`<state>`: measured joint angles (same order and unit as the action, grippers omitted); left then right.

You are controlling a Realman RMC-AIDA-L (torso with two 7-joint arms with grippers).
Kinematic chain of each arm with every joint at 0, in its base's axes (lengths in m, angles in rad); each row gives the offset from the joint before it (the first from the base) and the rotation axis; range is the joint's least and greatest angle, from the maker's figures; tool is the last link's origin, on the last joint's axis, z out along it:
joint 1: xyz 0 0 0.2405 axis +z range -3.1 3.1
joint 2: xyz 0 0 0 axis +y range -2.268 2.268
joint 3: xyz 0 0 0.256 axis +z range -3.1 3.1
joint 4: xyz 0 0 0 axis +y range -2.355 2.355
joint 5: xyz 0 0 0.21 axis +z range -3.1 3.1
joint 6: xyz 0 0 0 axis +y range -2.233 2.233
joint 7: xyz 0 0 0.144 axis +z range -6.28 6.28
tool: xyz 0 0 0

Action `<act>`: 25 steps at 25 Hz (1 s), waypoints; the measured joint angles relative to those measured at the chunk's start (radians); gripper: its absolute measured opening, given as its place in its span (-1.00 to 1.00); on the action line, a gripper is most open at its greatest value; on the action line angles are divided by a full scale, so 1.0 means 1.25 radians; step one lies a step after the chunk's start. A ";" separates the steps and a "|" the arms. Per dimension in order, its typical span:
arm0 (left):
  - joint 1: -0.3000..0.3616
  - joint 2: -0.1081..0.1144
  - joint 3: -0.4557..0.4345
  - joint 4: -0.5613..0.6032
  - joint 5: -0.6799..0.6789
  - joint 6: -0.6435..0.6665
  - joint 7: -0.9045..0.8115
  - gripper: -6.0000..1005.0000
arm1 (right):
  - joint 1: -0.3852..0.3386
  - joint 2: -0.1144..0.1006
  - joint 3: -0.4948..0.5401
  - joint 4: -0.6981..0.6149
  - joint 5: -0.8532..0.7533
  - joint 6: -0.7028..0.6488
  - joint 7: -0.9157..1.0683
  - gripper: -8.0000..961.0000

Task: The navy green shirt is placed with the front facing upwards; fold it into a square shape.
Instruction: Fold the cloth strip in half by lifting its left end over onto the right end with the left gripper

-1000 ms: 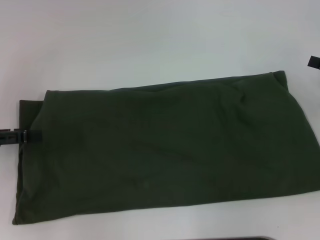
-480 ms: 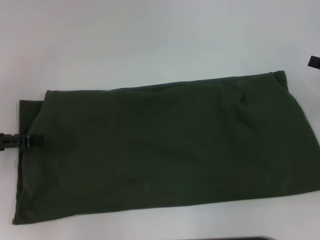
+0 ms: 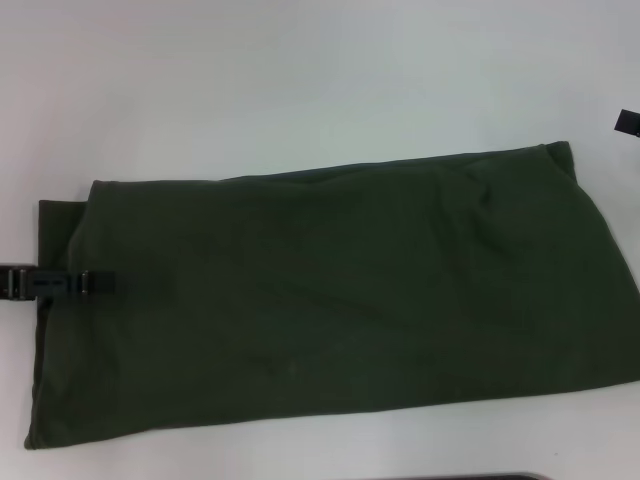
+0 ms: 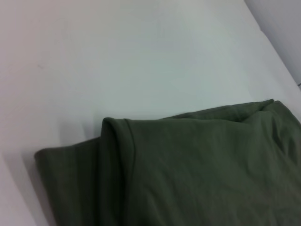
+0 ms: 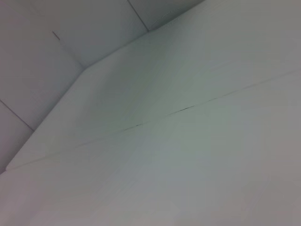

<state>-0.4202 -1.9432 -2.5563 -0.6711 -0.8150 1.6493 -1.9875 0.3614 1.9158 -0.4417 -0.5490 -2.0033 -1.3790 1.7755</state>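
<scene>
The navy green shirt (image 3: 340, 300) lies flat on the white table (image 3: 300, 80), folded into a long band with only plain green cloth facing up; its long axis runs across the head view, tilted a little, the end on the robot's right sitting farther from the robot than the end on the left; no lettering and no collar show on the upper side; at the shirt's left end a lower layer sticks out beyond the upper layer as a narrow strip, and the left wrist view shows the same end (image 4: 117, 155), the upper layer's rounded fold lying over the flat lower one, with bare table beyond it

The left gripper (image 3: 100, 283) reaches in from the left edge of the head view, low over the shirt's left end; its dark tip lies past the protruding strip and over the upper layer, roughly midway between the shirt's far and near long edges; whether it touches the cloth cannot be told, nor whether its fingers are spread, closed or gripping any cloth

The right gripper (image 3: 628, 122) shows only as a small dark piece at the right edge of the head view, beyond the shirt's far right corner and clear of it; the state of its fingers cannot be told; its wrist view shows bare table (image 5: 188, 155) with a thin seam line, and grey panels beyond the table's edge
</scene>
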 joint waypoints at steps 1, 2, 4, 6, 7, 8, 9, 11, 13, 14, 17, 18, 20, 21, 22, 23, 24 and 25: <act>-0.001 0.000 0.000 0.000 0.001 -0.002 0.000 0.80 | 0.000 0.000 0.000 0.000 0.000 0.000 0.000 0.91; -0.003 -0.001 0.000 0.000 0.003 -0.004 0.000 0.80 | 0.001 0.000 0.000 0.001 0.000 0.000 -0.001 0.91; -0.004 -0.001 0.000 0.000 0.004 -0.006 0.000 0.80 | 0.001 0.000 0.000 0.003 0.000 0.000 -0.001 0.91; -0.005 0.000 0.001 0.000 0.009 -0.008 -0.002 0.80 | 0.001 0.000 0.000 0.003 -0.001 0.000 -0.001 0.91; -0.006 0.000 0.001 -0.001 0.011 -0.008 -0.003 0.80 | 0.001 0.000 0.000 0.003 -0.001 0.000 -0.001 0.91; -0.005 0.001 0.001 -0.001 0.012 -0.009 -0.005 0.80 | 0.002 0.000 0.000 0.003 -0.001 0.000 -0.001 0.91; -0.005 0.002 0.000 -0.002 0.013 -0.009 -0.006 0.80 | 0.002 0.000 0.000 0.004 -0.002 0.000 -0.001 0.91; -0.004 0.002 0.000 -0.002 0.013 -0.009 -0.006 0.80 | 0.002 0.000 0.000 0.004 -0.002 0.000 -0.002 0.91; -0.002 0.002 0.000 -0.002 0.015 -0.012 -0.007 0.80 | 0.002 0.000 0.000 0.004 -0.002 -0.001 -0.002 0.91; -0.002 0.002 0.000 -0.002 0.017 -0.014 -0.007 0.80 | 0.001 0.000 0.000 0.004 -0.002 -0.001 -0.001 0.91; -0.003 0.002 -0.001 0.000 0.027 -0.017 -0.007 0.80 | 0.000 0.000 0.000 0.003 -0.002 -0.001 -0.001 0.91; -0.005 0.001 -0.001 0.000 0.030 -0.018 -0.007 0.80 | 0.000 0.000 0.000 0.003 -0.002 -0.002 0.000 0.91; -0.007 -0.001 -0.001 0.000 0.033 -0.019 -0.007 0.80 | 0.001 0.000 0.000 0.003 -0.002 -0.002 0.000 0.91; -0.009 -0.003 0.000 0.001 0.034 -0.019 -0.007 0.80 | 0.002 0.000 0.000 0.003 -0.002 -0.002 0.000 0.91; -0.012 -0.005 0.001 0.001 0.034 -0.019 -0.006 0.80 | 0.002 0.000 0.000 0.003 -0.002 -0.002 0.000 0.91; -0.015 -0.007 0.002 0.001 0.034 -0.018 -0.005 0.80 | 0.002 0.000 0.000 0.003 -0.002 -0.003 0.000 0.91; -0.017 -0.008 0.002 0.001 0.034 -0.017 -0.003 0.80 | 0.003 0.000 0.000 0.002 -0.002 -0.005 0.002 0.91; -0.020 -0.009 0.002 0.001 0.034 -0.015 -0.002 0.80 | 0.003 0.000 0.000 0.002 -0.002 -0.005 0.002 0.91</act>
<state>-0.4453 -1.9548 -2.5540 -0.6693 -0.7730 1.6300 -1.9905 0.3653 1.9158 -0.4422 -0.5467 -2.0058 -1.3848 1.7777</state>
